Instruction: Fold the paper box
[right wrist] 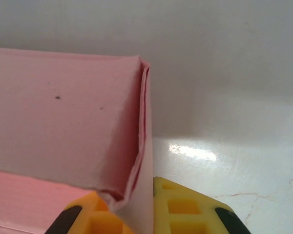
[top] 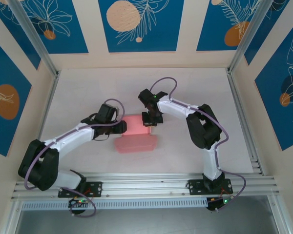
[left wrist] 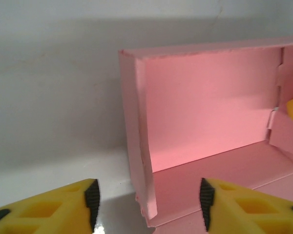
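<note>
On white table (top: pixel 88 87) amid blue panels (top: pixel 161 29), right end effector (right wrist: pixel 132 204) pinches the paper box (top: pixel 136 141); left end effector (left wrist: pixel 149 197) gapes.

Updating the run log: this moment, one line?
paper box: partly folded | right gripper: shut on paper box | left gripper: open, astride its wall

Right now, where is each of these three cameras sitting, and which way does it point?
Top external: above and behind the bases, looking down on the table; both arms show, left gripper and right gripper at the paper box.
Left wrist: on the left arm, looking into the box; yellow fingertips show.
Right wrist: faces a box corner; fingers pinch its wall.
All share the box.
</note>
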Controlling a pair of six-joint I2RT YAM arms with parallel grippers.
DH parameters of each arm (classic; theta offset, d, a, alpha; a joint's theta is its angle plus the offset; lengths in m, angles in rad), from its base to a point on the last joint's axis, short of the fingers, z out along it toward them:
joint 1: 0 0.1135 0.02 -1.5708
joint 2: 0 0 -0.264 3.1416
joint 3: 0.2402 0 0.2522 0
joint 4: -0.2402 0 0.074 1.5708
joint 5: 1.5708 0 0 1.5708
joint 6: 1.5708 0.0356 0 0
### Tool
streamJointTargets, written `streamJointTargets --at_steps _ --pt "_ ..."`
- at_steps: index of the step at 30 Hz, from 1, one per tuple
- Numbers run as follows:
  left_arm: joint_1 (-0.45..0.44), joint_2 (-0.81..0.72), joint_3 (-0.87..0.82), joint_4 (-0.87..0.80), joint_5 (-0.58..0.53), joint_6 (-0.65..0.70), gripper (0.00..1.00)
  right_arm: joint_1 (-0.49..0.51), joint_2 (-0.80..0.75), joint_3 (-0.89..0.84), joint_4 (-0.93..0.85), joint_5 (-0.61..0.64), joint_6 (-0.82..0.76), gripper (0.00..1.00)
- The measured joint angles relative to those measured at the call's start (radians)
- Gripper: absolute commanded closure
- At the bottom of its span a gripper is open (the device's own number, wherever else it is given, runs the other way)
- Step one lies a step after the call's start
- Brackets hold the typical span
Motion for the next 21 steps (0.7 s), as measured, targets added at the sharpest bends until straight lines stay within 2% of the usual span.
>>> streamJointTargets --at_steps 5,13,21 --pt "-0.039 0.001 -0.049 -0.002 -0.112 -0.043 0.53 0.019 -0.010 -0.009 0.007 0.029 0.026 1.00" --pt "-0.117 0.077 -0.021 0.048 -0.284 -0.067 0.59 0.037 -0.039 -0.045 0.023 0.060 0.073 1.00" --pt "-0.139 0.134 0.004 0.102 -0.350 -0.084 0.60 0.041 -0.051 -0.057 0.036 0.085 0.102 1.00"
